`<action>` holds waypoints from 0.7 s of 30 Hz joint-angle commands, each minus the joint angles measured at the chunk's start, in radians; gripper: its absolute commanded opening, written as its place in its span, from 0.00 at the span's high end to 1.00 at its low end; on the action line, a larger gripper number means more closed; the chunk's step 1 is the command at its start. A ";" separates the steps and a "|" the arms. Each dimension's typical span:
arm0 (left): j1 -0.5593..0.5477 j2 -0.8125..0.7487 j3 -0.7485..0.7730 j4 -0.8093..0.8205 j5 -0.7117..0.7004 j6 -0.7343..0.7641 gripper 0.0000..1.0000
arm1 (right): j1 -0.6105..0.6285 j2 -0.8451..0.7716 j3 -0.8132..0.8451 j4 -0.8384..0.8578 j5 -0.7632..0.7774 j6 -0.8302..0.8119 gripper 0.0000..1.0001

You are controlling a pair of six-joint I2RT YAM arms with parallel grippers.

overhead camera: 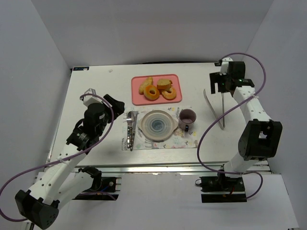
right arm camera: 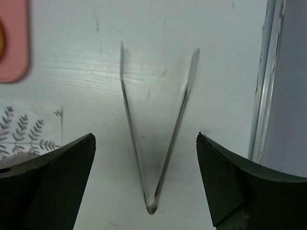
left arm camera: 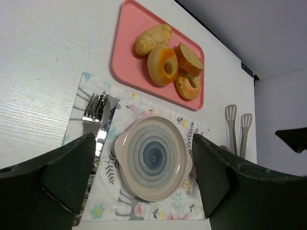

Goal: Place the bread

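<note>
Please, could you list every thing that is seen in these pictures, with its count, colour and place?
table: 1, white, under everything
tray: 1, pink, far middle
bread: 1, golden-yellow, tray's far-left part
donuts: 2, orange, on tray
brown bread piece: 1, brown crust, on tray
placemat: 1, white floral, nearer than tray
plate: 1, beige with blue rings, on placemat
cutlery: at least 2, silver, placemat's left edge
mug: 1, mauve, right of plate
tongs: 1, metal, table's right
left pincer: black, open, left of placemat
right pincer: black, open, over tongs

A white wood-grain bench (overhead camera: 96, 93) stands enclosed by plain pale grey walls (overhead camera: 144, 28) at its far, left and right edges, evenly lit.
</note>
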 commanded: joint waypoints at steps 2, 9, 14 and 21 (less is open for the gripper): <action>-0.002 -0.016 0.023 0.033 0.018 0.025 0.10 | -0.061 -0.118 -0.086 -0.004 -0.111 -0.082 0.11; -0.002 -0.039 -0.001 0.044 0.021 0.031 0.09 | -0.163 -0.193 -0.254 -0.021 -0.272 -0.274 0.85; -0.002 -0.069 -0.022 0.046 0.014 0.028 0.09 | -0.187 -0.086 -0.264 -0.099 -0.261 -0.313 0.36; -0.002 -0.092 -0.040 0.029 0.011 0.015 0.09 | -0.195 0.070 -0.236 -0.083 -0.176 -0.268 0.11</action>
